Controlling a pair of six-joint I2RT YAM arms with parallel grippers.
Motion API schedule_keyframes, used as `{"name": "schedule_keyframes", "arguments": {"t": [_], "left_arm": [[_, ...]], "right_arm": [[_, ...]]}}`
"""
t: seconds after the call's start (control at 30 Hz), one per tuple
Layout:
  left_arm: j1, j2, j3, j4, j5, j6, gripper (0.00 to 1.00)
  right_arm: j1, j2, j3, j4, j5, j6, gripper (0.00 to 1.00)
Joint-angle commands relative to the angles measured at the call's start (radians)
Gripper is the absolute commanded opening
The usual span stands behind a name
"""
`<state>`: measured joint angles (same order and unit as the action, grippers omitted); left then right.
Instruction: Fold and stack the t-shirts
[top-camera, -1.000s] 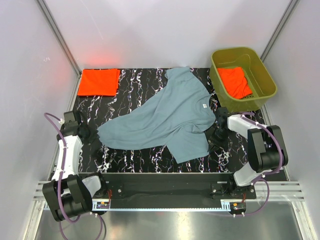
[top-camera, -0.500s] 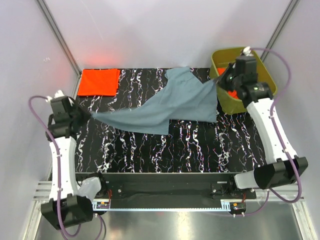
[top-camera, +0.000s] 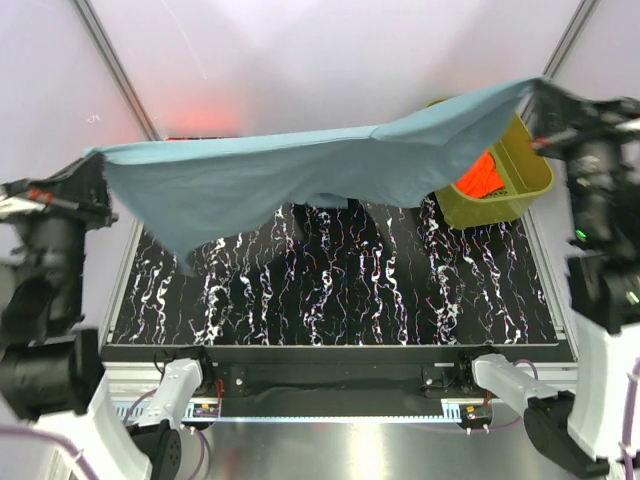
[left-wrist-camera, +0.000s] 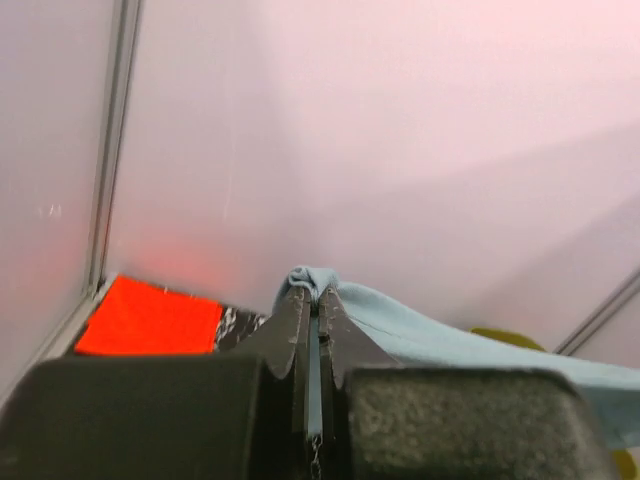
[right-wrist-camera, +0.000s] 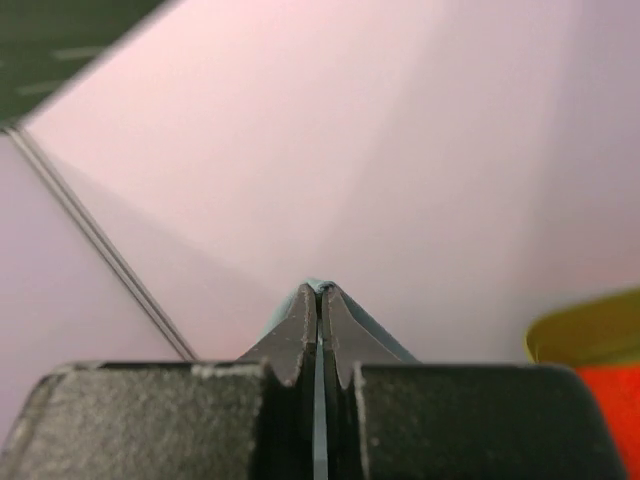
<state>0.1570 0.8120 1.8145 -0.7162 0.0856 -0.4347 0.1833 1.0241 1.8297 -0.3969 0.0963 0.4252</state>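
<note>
We've got the blue-grey t-shirt (top-camera: 300, 170) up in the air, stretched wide across the cell above the table (top-camera: 400, 300), not touching it. Our left gripper (left-wrist-camera: 315, 300) is clamped on one end of it, high at far left. The wrist view shows cloth pinched between the closed jaws, with a small bunch poking past the tips. Our right gripper (right-wrist-camera: 318, 292) is clamped on the opposite end, high at far right, with a thin edge of blue cloth between its jaws. The shirt sags mid-span and a flap hangs lower near the left end. A crumpled orange-red t-shirt (top-camera: 483, 172) lies in the olive-green tub (top-camera: 535, 185) at the far right corner, partly covered from above by the blue one. A folded orange-red t-shirt (left-wrist-camera: 150, 318) lies flat at the table's far left corner; we see it from the left wrist, and just a thin strip of it from above.
</note>
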Motion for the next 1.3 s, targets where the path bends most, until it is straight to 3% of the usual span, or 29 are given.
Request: {"name": "schedule_keyframes", "arguments": {"t": [0.0,0.3,0.7,0.83,1.03,1.27], "left_arm": [[-0.056,0.006,0.113,-0.009,-0.073,0.08,0.0],[-0.184,-0.001,0.151,-0.028,-0.285,0.172,0.0],[-0.183,0.257,-0.121,-0.016,-0.541,0.281,0.0],[-0.159,0.294,-0.413,0.142,-0.518,0.303,0.0],[-0.063,0.473,-0.68,0.398,-0.432,0.234,0.0],[-0.011,0.815,-0.597,0.413,-0.356,0.226,0.0]], "right_arm": [[0.005,-0.041,0.118,0.136,0.025,-0.08,0.0],[0.005,0.017,0.253,0.129,-0.02,-0.108,0.0],[0.005,0.565,0.422,0.107,-0.058,-0.075,0.0],[0.005,0.724,0.369,0.131,-0.095,-0.056,0.0],[0.013,0.878,0.183,0.262,-0.141,-0.06,0.0],[0.031,0.964,0.108,0.268,-0.171,-0.062,0.0]]}}
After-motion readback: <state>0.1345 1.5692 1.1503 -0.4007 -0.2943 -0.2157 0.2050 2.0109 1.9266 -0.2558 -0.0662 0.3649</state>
